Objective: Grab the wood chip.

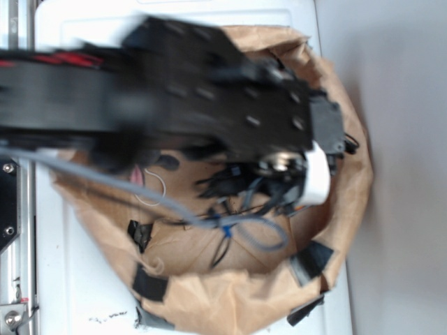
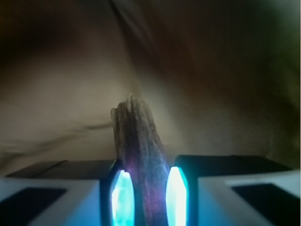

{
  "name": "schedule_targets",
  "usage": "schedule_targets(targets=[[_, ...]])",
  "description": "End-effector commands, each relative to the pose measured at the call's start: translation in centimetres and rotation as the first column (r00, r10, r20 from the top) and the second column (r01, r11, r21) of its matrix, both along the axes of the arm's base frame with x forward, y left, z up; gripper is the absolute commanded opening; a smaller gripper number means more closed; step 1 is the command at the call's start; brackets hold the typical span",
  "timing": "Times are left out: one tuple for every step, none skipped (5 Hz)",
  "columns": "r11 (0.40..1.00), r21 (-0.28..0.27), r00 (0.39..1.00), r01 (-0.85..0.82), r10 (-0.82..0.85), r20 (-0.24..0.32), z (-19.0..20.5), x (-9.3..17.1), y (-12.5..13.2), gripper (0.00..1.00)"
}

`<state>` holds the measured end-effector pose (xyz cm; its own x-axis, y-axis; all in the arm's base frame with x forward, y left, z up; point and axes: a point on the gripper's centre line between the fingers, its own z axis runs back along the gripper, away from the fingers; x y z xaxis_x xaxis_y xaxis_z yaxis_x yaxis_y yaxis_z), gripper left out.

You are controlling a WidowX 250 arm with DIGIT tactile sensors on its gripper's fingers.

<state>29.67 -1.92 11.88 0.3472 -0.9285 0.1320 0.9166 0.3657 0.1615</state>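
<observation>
In the wrist view we see the wood chip (image 2: 139,155) standing upright between the 2 glowing cyan pads (image 2: 123,197) of the hand (image 2: 146,200). Its lower part fills the gap between them, and its rough brown body rises above the pads to a narrow, ragged tip. Each pad lies right against a side of the chip, so we read the hand as clamped on it. Behind the chip there is only blurred brown paper, dim and out of focus.

In the exterior view our black arm (image 1: 140,91) reaches in from the left edge of the white tabletop (image 1: 91,300) across a crumpled brown paper bag (image 1: 230,293) that lies open like a bowl. The arm is motion-blurred and covers most of the bag's interior. The hand sits at its far end, over the right side of the bag, and the chip itself is hidden there. A grey cable (image 1: 160,199) loops from the arm down over the bag's floor, and several black clips (image 1: 150,283) sit along the bag's near rim.
</observation>
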Motion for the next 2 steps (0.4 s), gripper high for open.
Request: schedule_targets(targets=[[0.963, 0.086, 0.960, -0.254, 0.262, -0.097, 5.96, -2.16, -2.43, 0.00], [0.929, 0.133, 0.932, -0.346, 0.357, -0.067, 5.90, -2.84, -2.62, 0.00]])
